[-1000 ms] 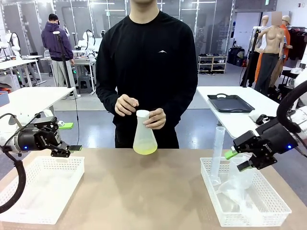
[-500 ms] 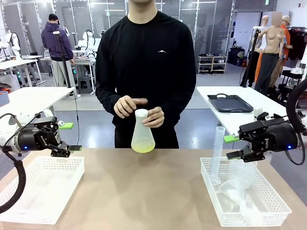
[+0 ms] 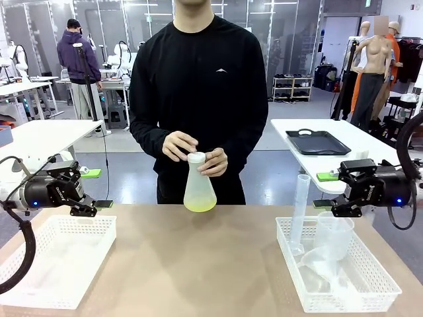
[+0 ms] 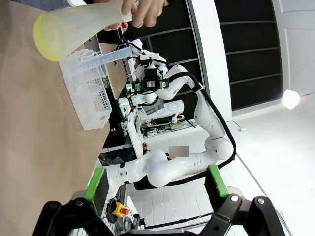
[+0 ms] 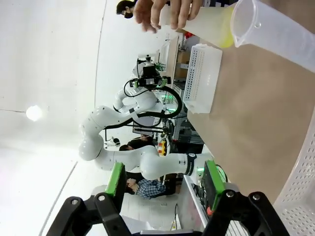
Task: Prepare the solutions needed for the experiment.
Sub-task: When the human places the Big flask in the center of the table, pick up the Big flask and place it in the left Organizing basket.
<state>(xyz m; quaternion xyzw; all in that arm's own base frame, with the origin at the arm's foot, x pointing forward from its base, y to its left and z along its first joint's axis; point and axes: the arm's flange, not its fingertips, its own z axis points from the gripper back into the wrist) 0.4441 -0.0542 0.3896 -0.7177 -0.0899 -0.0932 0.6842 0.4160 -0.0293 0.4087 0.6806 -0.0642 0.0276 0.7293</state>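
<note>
Front: left gripper [image 3: 98,189] and right gripper [image 3: 324,190] both have jaws apart and empty. The solutions [image 3: 200,206] form a shallow layer in a flask [image 3: 199,185] gripped by a person's hand [image 3: 215,162], between the grippers and well apart from both.

Left wrist: jaws apart, solutions [image 4: 45,42] far ahead.

Right wrist: jaws apart, solutions [image 5: 224,35] far ahead, beside a clear spouted vessel [image 5: 278,32], probably a measuring cylinder.

solutions [image 3: 200,206] pale yellow-green, inside a frosted translucent flask [image 3: 197,181] with a white cap [image 3: 196,158]. left gripper [image 3: 97,189] and right gripper [image 3: 324,190] black, green pads. White lattice basket [image 3: 61,223] under left gripper, same under right. table [image 3: 198,264] tan, person's top [image 3: 198,79] black.
</note>
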